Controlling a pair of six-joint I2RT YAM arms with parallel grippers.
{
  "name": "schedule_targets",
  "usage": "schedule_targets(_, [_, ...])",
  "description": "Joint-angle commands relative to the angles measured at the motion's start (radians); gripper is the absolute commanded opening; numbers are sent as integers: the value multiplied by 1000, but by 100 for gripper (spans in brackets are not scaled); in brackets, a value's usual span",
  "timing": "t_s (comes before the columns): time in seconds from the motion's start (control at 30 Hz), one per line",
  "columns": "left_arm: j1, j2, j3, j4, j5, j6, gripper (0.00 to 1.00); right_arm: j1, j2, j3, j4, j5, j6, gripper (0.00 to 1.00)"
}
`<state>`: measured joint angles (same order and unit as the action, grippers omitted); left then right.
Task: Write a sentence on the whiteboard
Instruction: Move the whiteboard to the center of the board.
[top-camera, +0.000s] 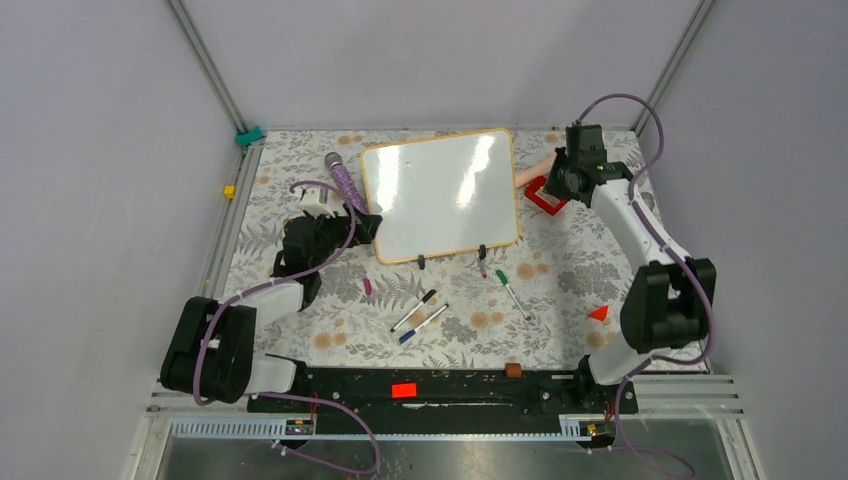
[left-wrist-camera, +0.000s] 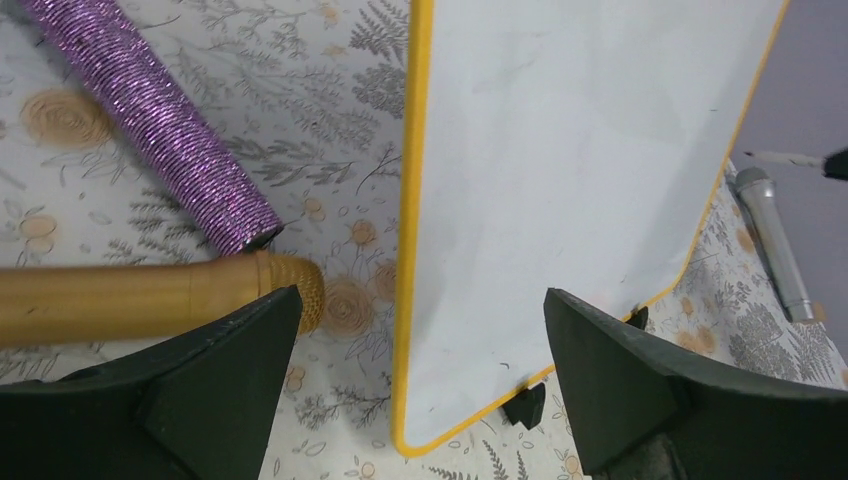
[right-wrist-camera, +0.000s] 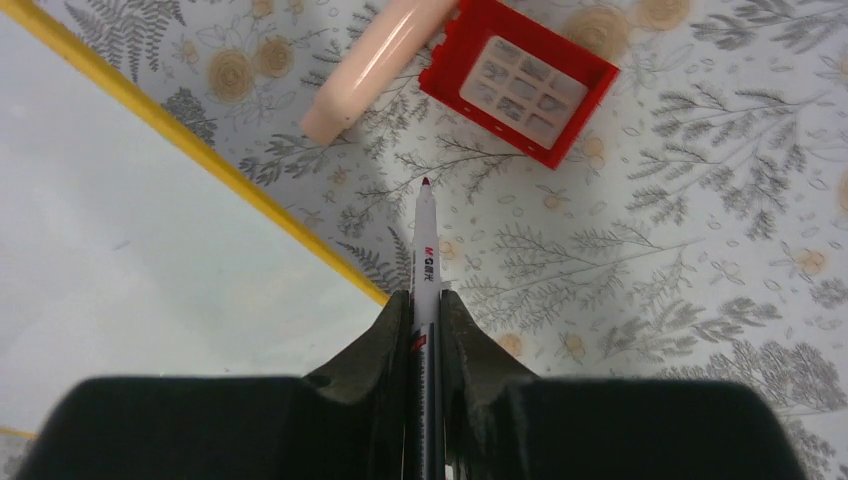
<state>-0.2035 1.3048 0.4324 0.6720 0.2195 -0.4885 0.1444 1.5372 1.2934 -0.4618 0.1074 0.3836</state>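
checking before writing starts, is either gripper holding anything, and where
The right gripper is shut on a marker, by its barrel, tip sticking out. The left gripper is open, holding nothing.

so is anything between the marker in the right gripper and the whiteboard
Nothing visible. The marker tip is over bare cloth just beside the whiteboard; the pink tube and red tray lie beyond it, not between.

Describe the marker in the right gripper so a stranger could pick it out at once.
Find the whiteboard on the floral table; just off its right edge the right gripper hangs beside a red frame. The marker is the white, red-tipped one clamped between its fingers, the only one not lying loose in front of the board.
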Motion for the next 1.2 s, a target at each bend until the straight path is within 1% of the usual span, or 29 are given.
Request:
schedule_targets(0.0, [7, 65, -4, 249, 98, 16, 91, -34, 151, 158, -16, -178, -40, 0])
schedule_targets(0.07, [9, 93, -22, 329, 112, 6, 91, -35, 199, 195, -9, -226, -30, 0])
schedule_targets(0.13, [14, 119, -22, 376, 139, -3, 89, -35, 222, 199, 30, -263, -9, 0])
schedule_targets(0.2, [16, 145, -4, 380, 166, -10, 86, -35, 235, 186, 81, -301, 4, 0])
schedule_targets(0.3, [21, 180, 39, 338, 177, -17, 83, -35, 256, 185, 114, -327, 12, 0])
schedule_targets(0.4, [29, 193, 42, 350, 187, -22, 81, -35, 280, 197, 117, -346, 12, 0])
schedule_targets(0.5, [27, 212, 50, 368, 206, -28, 79, -35, 296, 195, 131, -405, 23, 0])
schedule_targets(0.6, [29, 242, 69, 394, 266, -31, 78, -35, 305, 183, 154, -440, 41, 0])
schedule_targets(0.7, [27, 290, 86, 455, 335, -55, 76, -35, 301, 170, 165, -463, 46, 0])
schedule_targets(0.83, [27, 329, 122, 447, 376, -73, 72, -35, 277, 141, 179, -489, 47, 0])
schedule_targets(1.0, [27, 354, 150, 425, 390, -82, 72, -35, 237, 102, 182, -514, 48, 0])
schedule_targets(1.17, [27, 401, 175, 470, 448, -113, 70, -35, 201, 48, 183, -535, 46, 0])
